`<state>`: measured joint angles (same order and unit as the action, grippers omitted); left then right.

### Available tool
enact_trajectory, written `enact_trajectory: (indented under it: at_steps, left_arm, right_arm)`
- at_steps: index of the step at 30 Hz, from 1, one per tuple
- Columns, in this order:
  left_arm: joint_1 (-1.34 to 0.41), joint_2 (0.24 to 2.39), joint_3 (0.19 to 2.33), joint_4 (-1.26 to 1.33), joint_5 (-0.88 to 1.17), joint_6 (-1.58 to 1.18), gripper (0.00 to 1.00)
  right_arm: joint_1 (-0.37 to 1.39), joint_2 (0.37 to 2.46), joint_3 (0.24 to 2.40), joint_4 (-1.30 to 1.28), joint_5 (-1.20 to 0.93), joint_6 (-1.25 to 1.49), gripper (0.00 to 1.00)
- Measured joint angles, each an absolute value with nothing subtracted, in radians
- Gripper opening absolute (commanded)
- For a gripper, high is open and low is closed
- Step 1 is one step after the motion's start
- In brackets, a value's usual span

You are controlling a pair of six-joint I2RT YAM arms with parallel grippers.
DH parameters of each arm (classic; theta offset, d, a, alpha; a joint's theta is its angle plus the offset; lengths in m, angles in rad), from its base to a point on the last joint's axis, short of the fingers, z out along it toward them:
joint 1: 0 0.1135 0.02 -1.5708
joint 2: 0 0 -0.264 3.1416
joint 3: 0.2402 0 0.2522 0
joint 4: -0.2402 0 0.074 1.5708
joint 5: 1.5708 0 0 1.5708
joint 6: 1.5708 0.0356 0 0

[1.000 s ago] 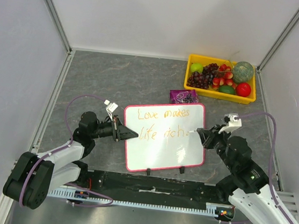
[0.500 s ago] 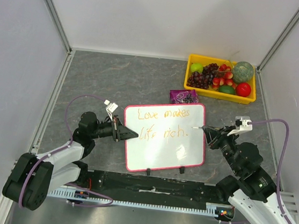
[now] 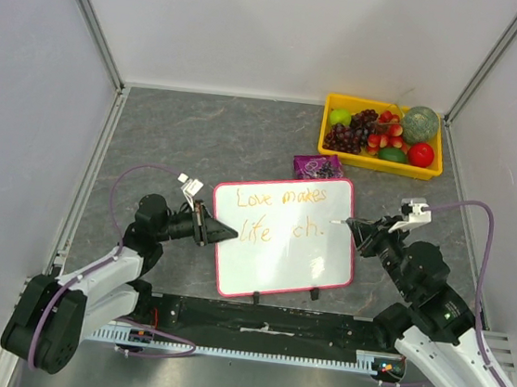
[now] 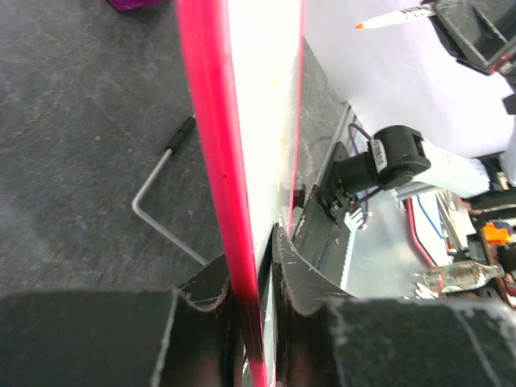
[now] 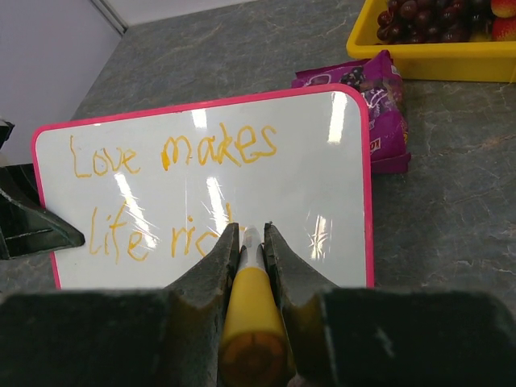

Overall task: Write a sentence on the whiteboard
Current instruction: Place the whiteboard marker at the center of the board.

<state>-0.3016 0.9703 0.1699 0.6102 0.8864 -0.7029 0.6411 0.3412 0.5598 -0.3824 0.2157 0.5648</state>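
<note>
The whiteboard (image 3: 317,256), white with a pink-red frame, stands tilted at the table's middle. The sentence (image 3: 280,213) runs in orange over two lines; glare hides part of the lower line. My left gripper (image 3: 219,232) is shut on the board's left edge, and the left wrist view shows the pink frame (image 4: 210,145) between its fingers (image 4: 201,286). My right gripper (image 3: 366,232) is shut on an orange marker (image 5: 251,314). The marker's tip (image 3: 339,223) hovers at the board's right side, just past the last word. From the right wrist, the whiteboard (image 5: 322,177) and sentence (image 5: 173,149) lie below.
A yellow bin (image 3: 379,161) of fruit stands at the back right. A purple packet (image 3: 318,167) lies just behind the board's top edge. The board's wire stand (image 4: 161,210) rests on the grey table behind it. Grey walls enclose three sides.
My right gripper has drawn back to the right and lifted the marker off the board after the last word. The left gripper and the board have hardly moved.
</note>
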Motion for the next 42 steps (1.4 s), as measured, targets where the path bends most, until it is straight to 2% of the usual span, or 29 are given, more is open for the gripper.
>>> enact_trajectory:
  at_steps: [2,7,11,21,28,42]
  left_arm:
    - [-0.302,0.954,0.17,0.572,0.862,-0.67,0.35]
    - [-0.3,0.918,0.163,0.477,0.781,-0.592,0.65]
    - [-0.3,0.86,0.159,0.437,0.733,-0.564,0.77]
    - [-0.3,0.644,0.152,0.316,0.597,-0.526,0.87]
    - [-0.3,0.585,0.133,0.271,0.547,-0.515,0.92]
    - [-0.3,0.587,0.125,0.264,0.531,-0.514,0.94]
  right_arm:
    - [0.641,0.349,0.56,-0.382,0.215,0.564,0.0]
    - [0.641,0.387,0.569,-0.383,0.214,0.556,0.0]
    - [0.641,0.395,0.58,-0.383,0.21,0.553,0.0]
    - [0.641,0.397,0.594,-0.383,0.204,0.549,0.0]
    - [0.641,0.439,0.639,-0.388,0.218,0.544,0.0]
    - [0.641,0.752,0.972,-0.548,0.44,0.493,0.0]
